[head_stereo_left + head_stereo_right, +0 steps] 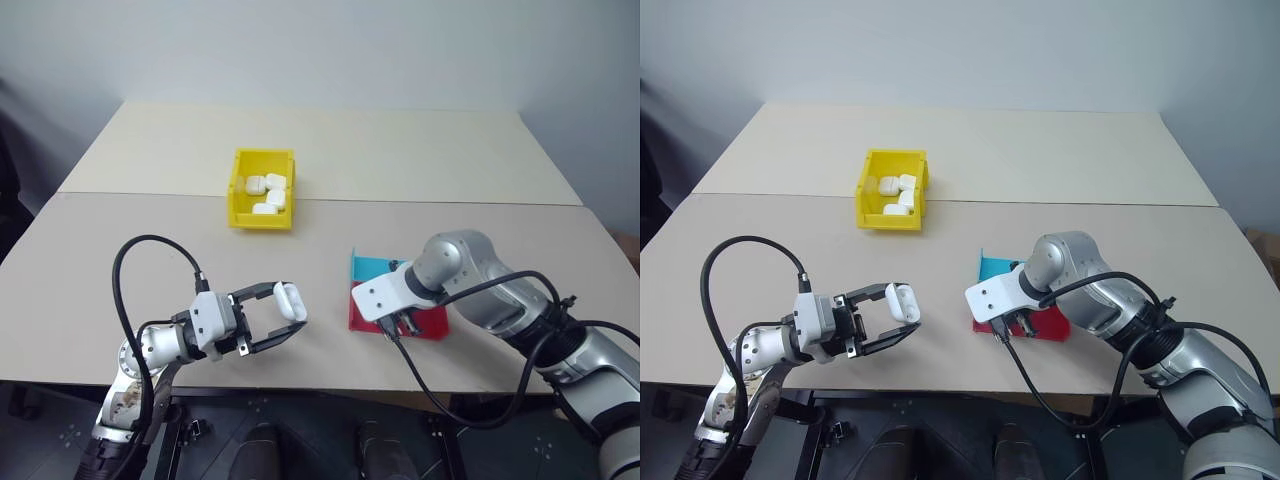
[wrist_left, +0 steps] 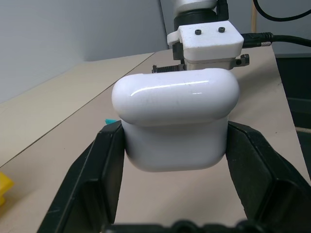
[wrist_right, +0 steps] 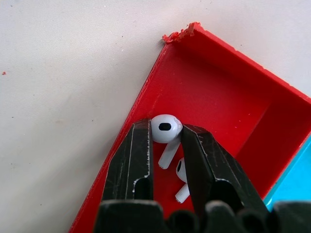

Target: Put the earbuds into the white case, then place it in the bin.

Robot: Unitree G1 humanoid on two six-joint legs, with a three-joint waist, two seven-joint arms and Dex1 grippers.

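Note:
My left gripper point(image 1: 291, 311) is held above the table's front left, shut on the white case point(image 1: 289, 301). In the left wrist view the case point(image 2: 175, 116) sits lid open between the two black fingers point(image 2: 104, 160). My right gripper point(image 3: 165, 127) points down into the red tray point(image 3: 218, 97) and is shut on the head of one of the earbuds point(image 3: 164, 129). A second earbud point(image 3: 181, 171) lies in the tray, half hidden by a finger. The yellow bin point(image 1: 240, 186) stands further back, left of centre.
The bin holds several other white cases point(image 1: 270, 193). A shallow blue tray point(image 1: 370, 267) lies just behind the red tray point(image 1: 430, 322). A seam point(image 1: 450, 202) runs across the tabletop under the bin. The table's front edge is close under both grippers.

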